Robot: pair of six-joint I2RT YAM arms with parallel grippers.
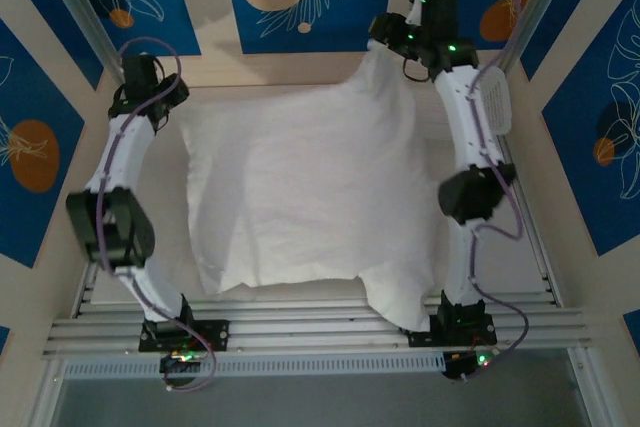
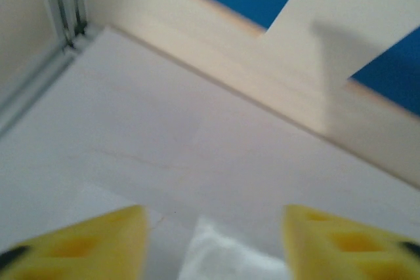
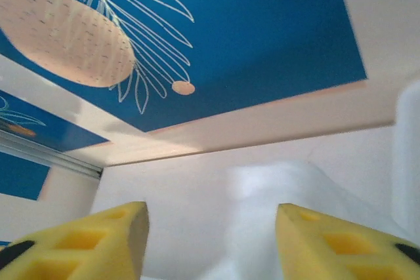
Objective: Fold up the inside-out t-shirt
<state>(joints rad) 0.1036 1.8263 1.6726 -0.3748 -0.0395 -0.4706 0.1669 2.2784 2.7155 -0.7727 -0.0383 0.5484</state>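
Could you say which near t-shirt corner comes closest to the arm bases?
The t-shirt's near right corner: it overlaps the rails by the right arm's base; the left stops short.

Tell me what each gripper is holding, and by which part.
Nothing is held. The left gripper and right gripper both stand open with no cloth pinched, though the t-shirt peaks up at its far right corner toward the right gripper.

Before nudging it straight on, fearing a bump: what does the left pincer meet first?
Likely the white tabletop, past the corner of the thin white cloth t-shirt below the left pincer; depth unclear.
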